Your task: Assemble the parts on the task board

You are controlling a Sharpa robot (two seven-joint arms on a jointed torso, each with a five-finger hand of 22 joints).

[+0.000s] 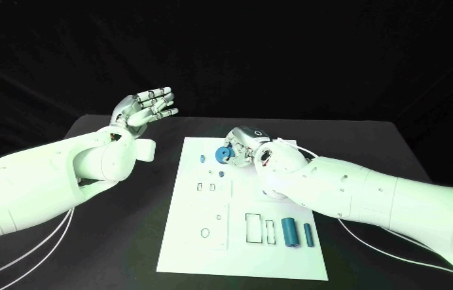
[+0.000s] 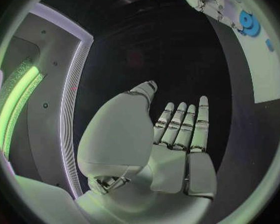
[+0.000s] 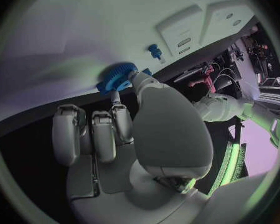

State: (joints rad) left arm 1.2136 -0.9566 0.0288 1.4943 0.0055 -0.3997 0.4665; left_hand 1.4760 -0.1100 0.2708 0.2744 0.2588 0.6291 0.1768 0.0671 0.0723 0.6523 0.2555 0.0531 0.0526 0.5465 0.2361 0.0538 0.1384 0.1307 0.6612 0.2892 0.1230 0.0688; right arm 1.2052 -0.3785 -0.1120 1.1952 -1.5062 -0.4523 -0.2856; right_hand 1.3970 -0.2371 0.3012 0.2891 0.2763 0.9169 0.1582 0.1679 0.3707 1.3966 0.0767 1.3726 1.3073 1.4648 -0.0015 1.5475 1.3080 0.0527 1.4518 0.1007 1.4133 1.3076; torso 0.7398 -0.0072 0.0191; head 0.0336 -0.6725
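Observation:
The white task board [image 1: 245,251] lies in the middle of the black table. My right hand [image 1: 249,147] reaches over the board's far end and pinches a blue gear [image 1: 224,154] between thumb and a finger, low over the board. The right wrist view shows the gear [image 3: 117,77] at the fingertips [image 3: 135,78], against the board [image 3: 84,25], with a small blue peg [image 3: 155,51] standing a little beyond it. My left hand [image 1: 143,110] is raised off the board's far left side, empty, its fingers [image 2: 189,129] slightly curled and close together.
Two blue cylinders [image 1: 290,232] [image 1: 308,232] lie side by side near the board's front right. Small blue pieces [image 1: 220,171] [image 1: 201,159] sit left of the gear. Rectangular slots [image 1: 254,228] and a round hole [image 1: 205,232] mark the board's front half.

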